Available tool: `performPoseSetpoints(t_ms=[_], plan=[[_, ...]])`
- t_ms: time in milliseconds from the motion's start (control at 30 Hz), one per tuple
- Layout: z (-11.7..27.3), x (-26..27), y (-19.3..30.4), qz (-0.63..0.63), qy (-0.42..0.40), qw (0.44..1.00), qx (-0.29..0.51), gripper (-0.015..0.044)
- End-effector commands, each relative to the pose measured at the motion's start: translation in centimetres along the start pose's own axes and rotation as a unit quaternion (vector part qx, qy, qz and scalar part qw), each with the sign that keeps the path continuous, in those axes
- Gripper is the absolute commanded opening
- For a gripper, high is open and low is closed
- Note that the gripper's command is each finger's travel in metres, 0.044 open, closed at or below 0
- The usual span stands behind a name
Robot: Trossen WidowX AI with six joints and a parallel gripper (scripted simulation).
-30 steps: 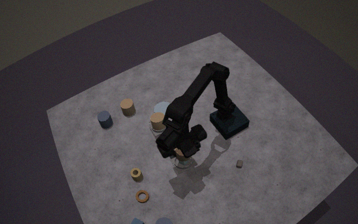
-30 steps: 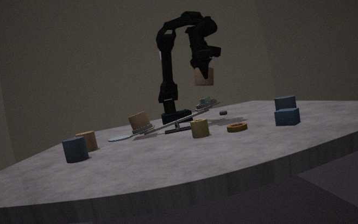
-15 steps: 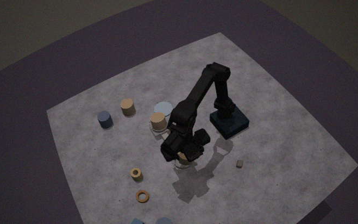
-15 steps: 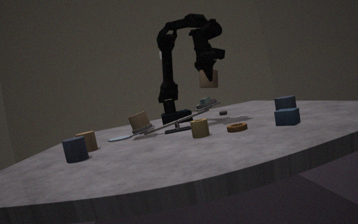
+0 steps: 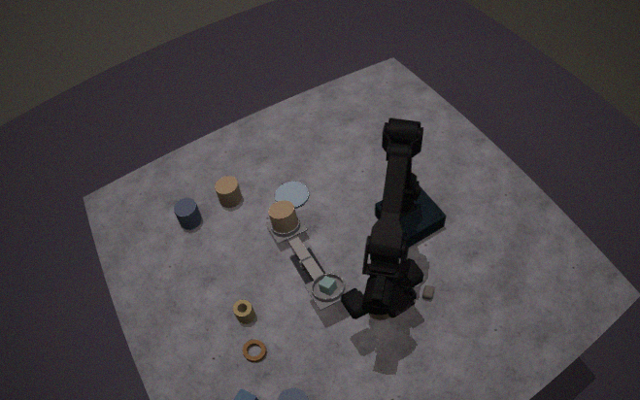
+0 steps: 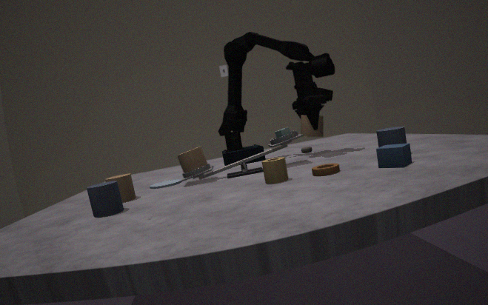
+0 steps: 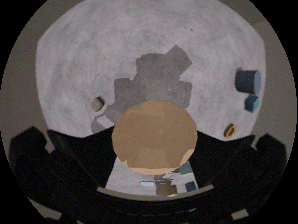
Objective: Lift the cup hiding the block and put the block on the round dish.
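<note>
My gripper point(image 5: 379, 304) point(image 6: 314, 123) point(image 7: 153, 125) is shut on a tan cup point(image 6: 306, 129) point(image 7: 155, 131) and holds it above the table, beside the balance's raised end. The balance point(image 5: 306, 257) point(image 6: 246, 158) is tilted. On its raised end a small green block point(image 5: 327, 284) point(image 6: 282, 132) lies uncovered inside a ringed pan. The other tan cup point(image 5: 283, 216) point(image 6: 192, 161) stands on the low end, leaning with it. The pale blue round dish point(image 5: 291, 193) point(image 6: 165, 184) lies on the table close to that cup, with nothing seen on it.
A tan cylinder point(image 5: 228, 192) and a dark blue cylinder point(image 5: 187, 215) stand beyond the dish. A yellow tube point(image 5: 244, 318) and orange ring point(image 6: 325, 172) lie on the balance's other side. A blue box point(image 6: 394, 155) and blue cylinder point(image 6: 390, 136) stand farther off. A small stone point(image 5: 427, 291) lies near the gripper.
</note>
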State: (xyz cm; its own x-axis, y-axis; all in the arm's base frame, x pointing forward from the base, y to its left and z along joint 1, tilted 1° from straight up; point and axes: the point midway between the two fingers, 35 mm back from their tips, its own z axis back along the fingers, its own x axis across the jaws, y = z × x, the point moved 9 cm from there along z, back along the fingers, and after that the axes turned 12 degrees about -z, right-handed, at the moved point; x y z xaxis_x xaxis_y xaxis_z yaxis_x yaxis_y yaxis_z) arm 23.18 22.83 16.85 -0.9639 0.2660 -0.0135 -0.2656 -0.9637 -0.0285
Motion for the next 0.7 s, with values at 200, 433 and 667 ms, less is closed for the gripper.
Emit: performPoseSetpoints(t_ms=[200, 433, 667], plan=[[-2.8, 0.4, -0.2, -0.007, 0.002, 1.0, -0.003, 0.0], [-4.4, 0.4, -0.2, -0.007, 0.002, 1.0, -0.003, 0.0], [-5.2, 0.4, -0.2, -0.007, 0.002, 1.0, -0.003, 0.0]])
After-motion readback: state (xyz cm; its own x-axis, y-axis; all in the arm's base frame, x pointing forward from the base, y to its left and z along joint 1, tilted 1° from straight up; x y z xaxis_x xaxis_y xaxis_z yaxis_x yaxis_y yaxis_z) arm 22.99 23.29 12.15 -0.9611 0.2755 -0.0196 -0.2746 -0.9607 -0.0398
